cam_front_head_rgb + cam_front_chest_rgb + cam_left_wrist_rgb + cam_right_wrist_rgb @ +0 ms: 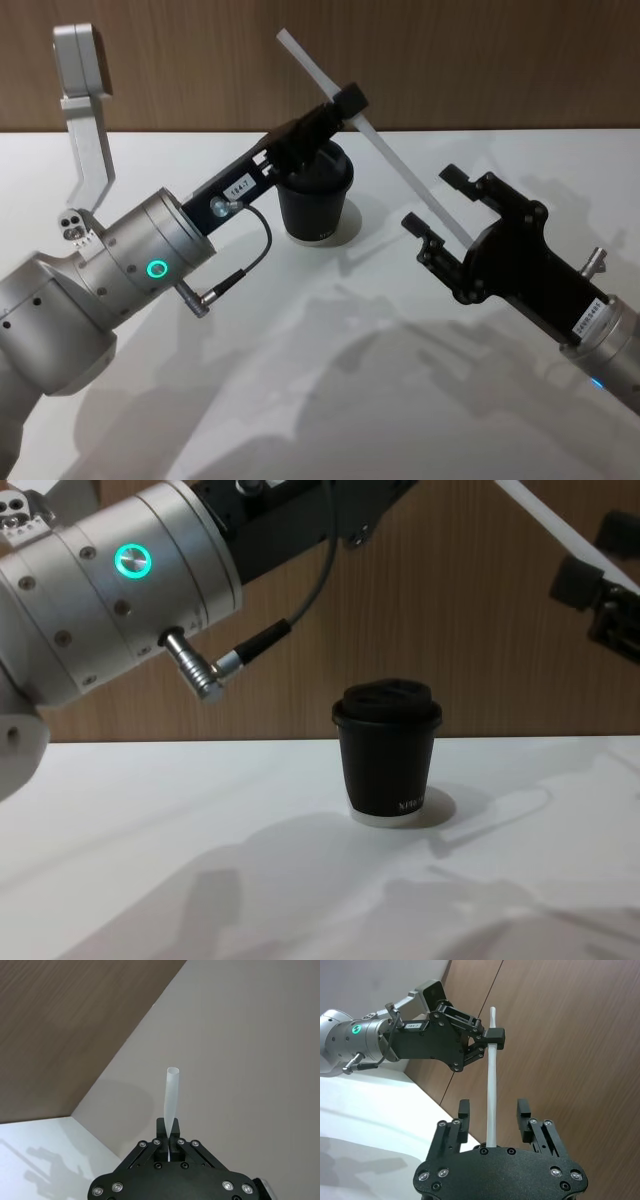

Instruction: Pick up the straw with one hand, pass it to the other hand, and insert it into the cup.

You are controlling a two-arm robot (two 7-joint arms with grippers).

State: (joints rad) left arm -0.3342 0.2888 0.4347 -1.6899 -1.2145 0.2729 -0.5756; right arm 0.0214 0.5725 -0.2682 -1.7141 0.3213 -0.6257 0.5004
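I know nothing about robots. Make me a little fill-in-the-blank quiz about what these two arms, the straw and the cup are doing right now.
1. The left tool is clamped shut on the ___.
2. The right tool is ___, with a finger on either side of the straw but not gripping it.
3. The cup stands on the white table with its lid ___.

Missing words: straw; open; on.
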